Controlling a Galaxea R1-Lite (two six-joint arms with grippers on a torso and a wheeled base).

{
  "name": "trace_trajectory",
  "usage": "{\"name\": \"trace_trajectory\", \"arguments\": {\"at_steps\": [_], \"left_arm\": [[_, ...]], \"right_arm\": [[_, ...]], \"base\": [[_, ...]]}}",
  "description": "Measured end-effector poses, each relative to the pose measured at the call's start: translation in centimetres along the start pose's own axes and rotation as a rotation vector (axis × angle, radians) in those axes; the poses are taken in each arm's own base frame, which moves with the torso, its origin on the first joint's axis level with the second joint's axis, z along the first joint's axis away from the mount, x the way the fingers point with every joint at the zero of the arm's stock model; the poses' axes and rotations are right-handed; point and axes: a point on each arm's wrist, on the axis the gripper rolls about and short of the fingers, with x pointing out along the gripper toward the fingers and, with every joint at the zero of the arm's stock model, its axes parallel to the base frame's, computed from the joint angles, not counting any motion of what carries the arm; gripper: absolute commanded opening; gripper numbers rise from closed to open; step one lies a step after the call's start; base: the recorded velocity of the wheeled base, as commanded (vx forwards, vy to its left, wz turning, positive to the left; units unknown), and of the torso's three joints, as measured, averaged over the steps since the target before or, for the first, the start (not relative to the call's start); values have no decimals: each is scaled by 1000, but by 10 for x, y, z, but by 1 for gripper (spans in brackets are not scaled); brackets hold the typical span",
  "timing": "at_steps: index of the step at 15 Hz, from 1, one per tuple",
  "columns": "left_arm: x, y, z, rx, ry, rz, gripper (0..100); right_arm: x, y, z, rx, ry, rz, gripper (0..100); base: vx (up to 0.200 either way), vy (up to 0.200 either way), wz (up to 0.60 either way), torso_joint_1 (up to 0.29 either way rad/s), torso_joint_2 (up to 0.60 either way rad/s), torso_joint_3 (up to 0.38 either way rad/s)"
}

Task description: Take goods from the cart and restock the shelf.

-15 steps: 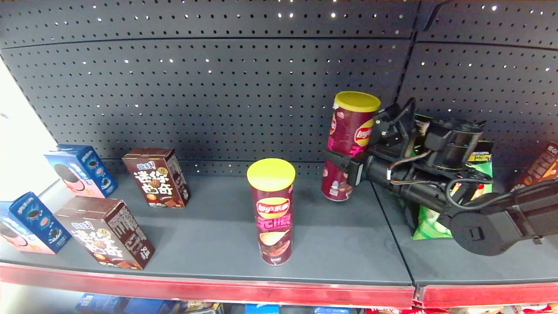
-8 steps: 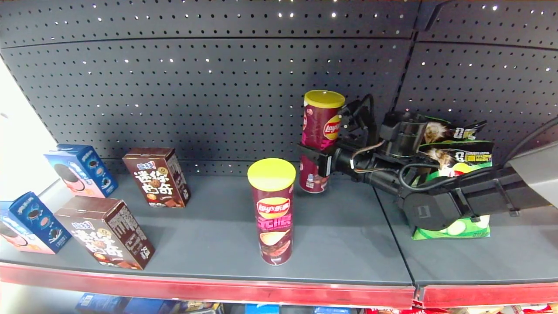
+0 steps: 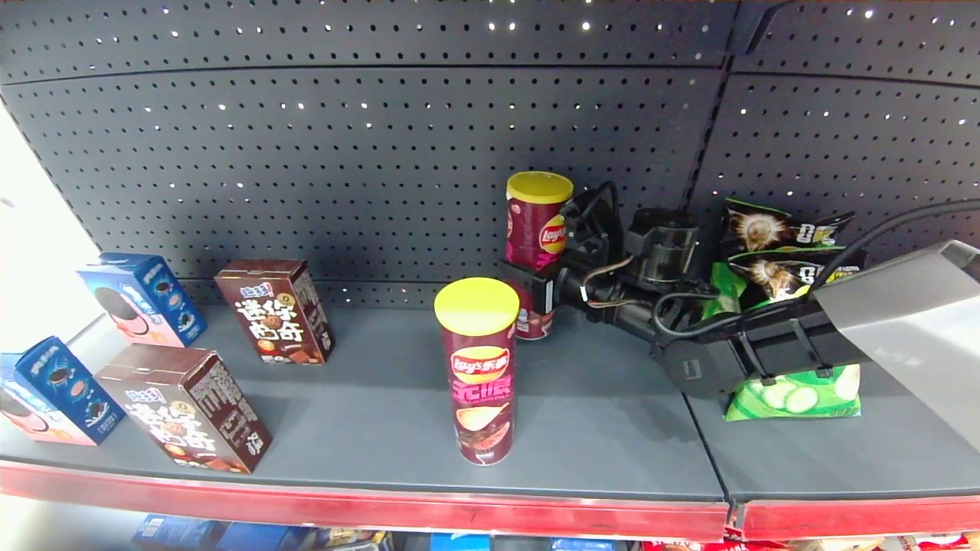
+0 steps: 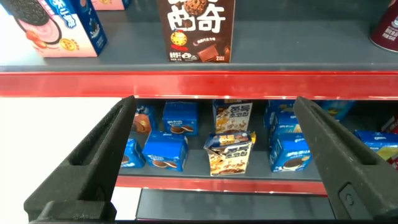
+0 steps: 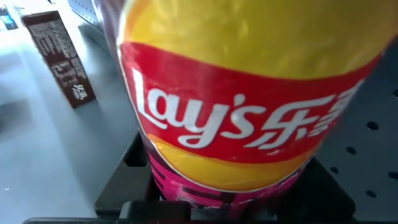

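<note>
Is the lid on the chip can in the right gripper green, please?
No, the chip can in the right gripper has a yellow lid.

Dark grey perforated metal back panel at 12 o'clock; two blue cardboard biscuit boxes at 9 o'clock, two brown cardboard biscuit boxes just beside them toward 8 o'clock, green foil crisp bag and black foil crisp bags at 3 o'clock.
</note>
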Motion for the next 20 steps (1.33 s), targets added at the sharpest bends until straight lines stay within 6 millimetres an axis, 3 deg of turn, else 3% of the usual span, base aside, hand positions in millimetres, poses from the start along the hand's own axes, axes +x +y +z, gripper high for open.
{"name": "trace_trajectory", "arguments": {"at_steps": [20], "left_arm": [[0,0,0,0,0,0,100]], "right_arm": [[21,-2,-30,13,29,11,0]], "base": [[0,0,0,0,0,0]]}}
